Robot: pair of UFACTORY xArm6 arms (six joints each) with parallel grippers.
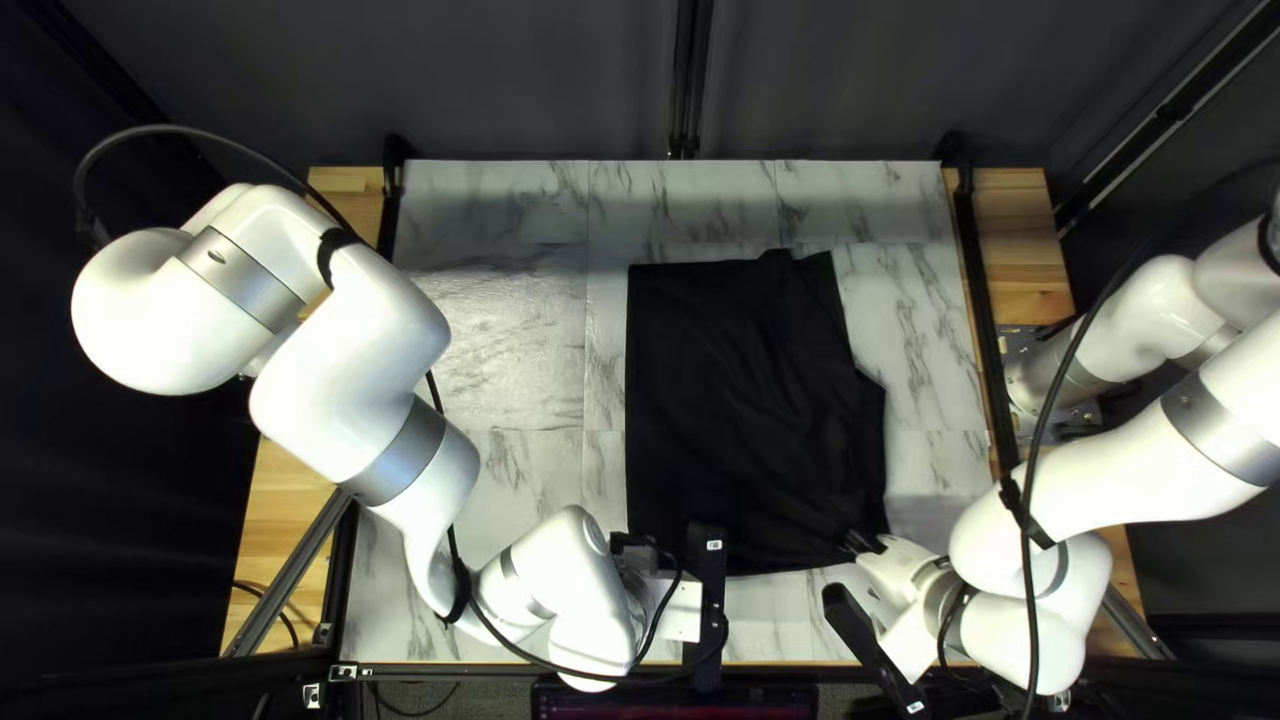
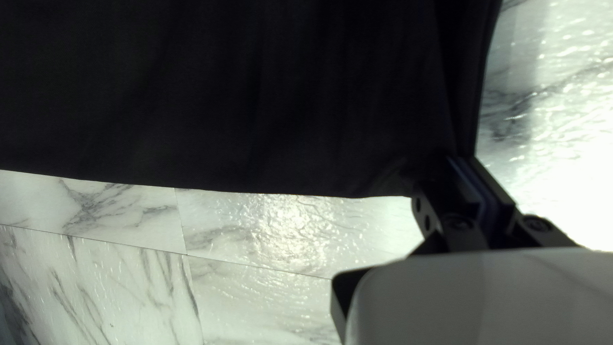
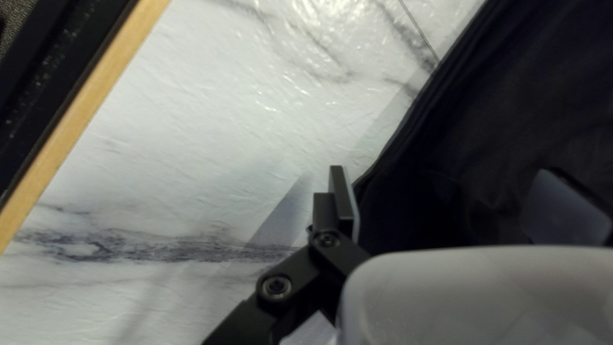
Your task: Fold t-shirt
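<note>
While my right fingers (image 1: pixel 867 540) stand wide apart, my left fingers (image 1: pixel 623 542) clamp the T-shirt (image 1: pixel 747 400).

Marble-patterned table (image 1: pixel 514 334), pale wooden sides (image 1: pixel 1016 260), rumpled black t-shirt (image 1: pixel 747 400) on it

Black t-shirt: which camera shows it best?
The top left view: nearly the whole outline of the black t-shirt shows. The left wrist view shows only a section with two edges; the right wrist view, a section along one edge.
</note>
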